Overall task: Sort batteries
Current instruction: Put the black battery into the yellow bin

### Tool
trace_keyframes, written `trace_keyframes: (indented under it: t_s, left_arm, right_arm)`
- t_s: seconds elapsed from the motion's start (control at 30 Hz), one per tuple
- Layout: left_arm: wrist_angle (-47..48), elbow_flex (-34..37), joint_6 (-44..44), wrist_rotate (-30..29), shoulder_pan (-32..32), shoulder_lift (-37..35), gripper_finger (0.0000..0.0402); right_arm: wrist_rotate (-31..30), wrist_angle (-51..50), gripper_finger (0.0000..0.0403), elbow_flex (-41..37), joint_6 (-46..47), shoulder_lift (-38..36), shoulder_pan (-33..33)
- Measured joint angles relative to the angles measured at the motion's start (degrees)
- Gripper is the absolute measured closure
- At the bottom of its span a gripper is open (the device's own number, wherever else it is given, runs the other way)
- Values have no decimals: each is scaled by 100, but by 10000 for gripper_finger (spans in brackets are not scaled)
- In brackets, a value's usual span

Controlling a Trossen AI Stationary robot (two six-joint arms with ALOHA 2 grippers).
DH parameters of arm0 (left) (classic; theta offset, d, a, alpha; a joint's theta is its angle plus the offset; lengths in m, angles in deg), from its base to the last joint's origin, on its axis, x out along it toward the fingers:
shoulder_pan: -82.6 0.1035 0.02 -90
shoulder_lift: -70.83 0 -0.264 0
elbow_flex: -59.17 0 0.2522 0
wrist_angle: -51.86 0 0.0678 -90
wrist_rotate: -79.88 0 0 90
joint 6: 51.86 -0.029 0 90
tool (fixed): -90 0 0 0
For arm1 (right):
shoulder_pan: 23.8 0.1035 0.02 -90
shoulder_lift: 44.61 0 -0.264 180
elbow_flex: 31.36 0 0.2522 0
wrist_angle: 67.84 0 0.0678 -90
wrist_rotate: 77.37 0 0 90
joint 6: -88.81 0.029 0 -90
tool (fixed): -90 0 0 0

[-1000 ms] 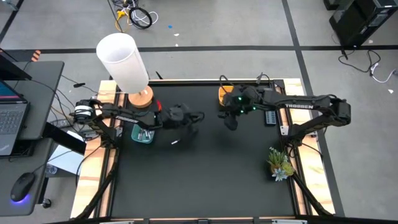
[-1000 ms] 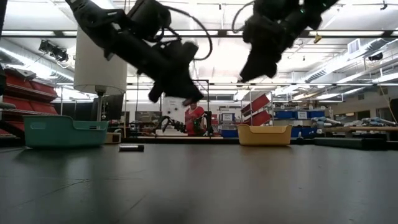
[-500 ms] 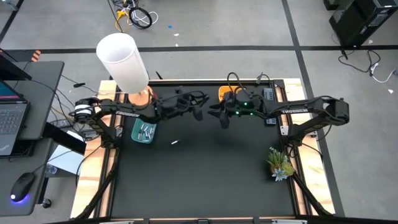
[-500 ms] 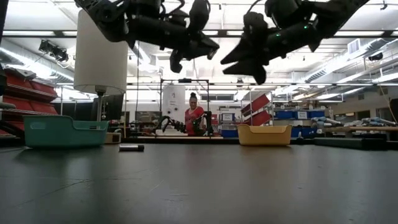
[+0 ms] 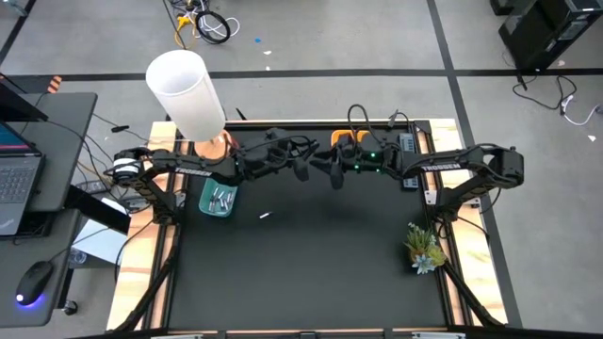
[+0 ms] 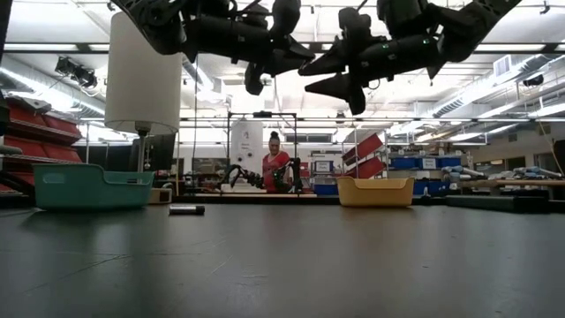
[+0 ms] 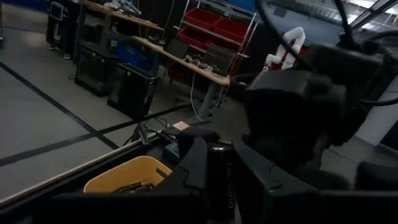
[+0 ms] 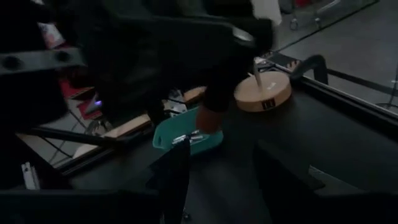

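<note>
A workshop with shelving and red bins lay beyond the black table point(image 5: 311, 273), and a person point(image 6: 275, 163) in red stood far behind it. Both arms were raised high over the table's back half, their grippers nose to nose near the middle. The left gripper point(image 5: 300, 168) was clamped on a dark battery point(image 7: 219, 177) — the left wrist view showed the cylinder standing between its fingers point(image 7: 194, 163). The right gripper point(image 5: 325, 170) faced it just beside, fingers point(image 8: 174, 171) spread apart with nothing between them.

A teal bin point(image 5: 218, 200) sat at the left, holding a few pale batteries point(image 5: 221, 198), next to a lamp point(image 5: 188, 94) on a wooden base. A yellow bin point(image 6: 375, 191) at the back right held darker batteries point(image 7: 134, 185). One pale battery point(image 5: 265, 215) lay loose on the table right of the teal bin — in the low view a cylinder point(image 6: 186, 209) lay on the mat near that bin. A plant sprig point(image 5: 424, 247) stood at the right edge.
</note>
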Motion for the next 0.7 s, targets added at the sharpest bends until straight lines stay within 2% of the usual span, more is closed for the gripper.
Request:
trace_keyframes:
  t_s: [0.4, 0.7]
  left_arm:
    - [-248, -2, -2, 19, -2, 0, 347]
    - [-277, -2, 4, 38, -2, 1, 347]
  right_arm:
    - [52, 507, 221, 0, -156, 2, -80]
    - [79, 636, 238, 144, -237, 2, -80]
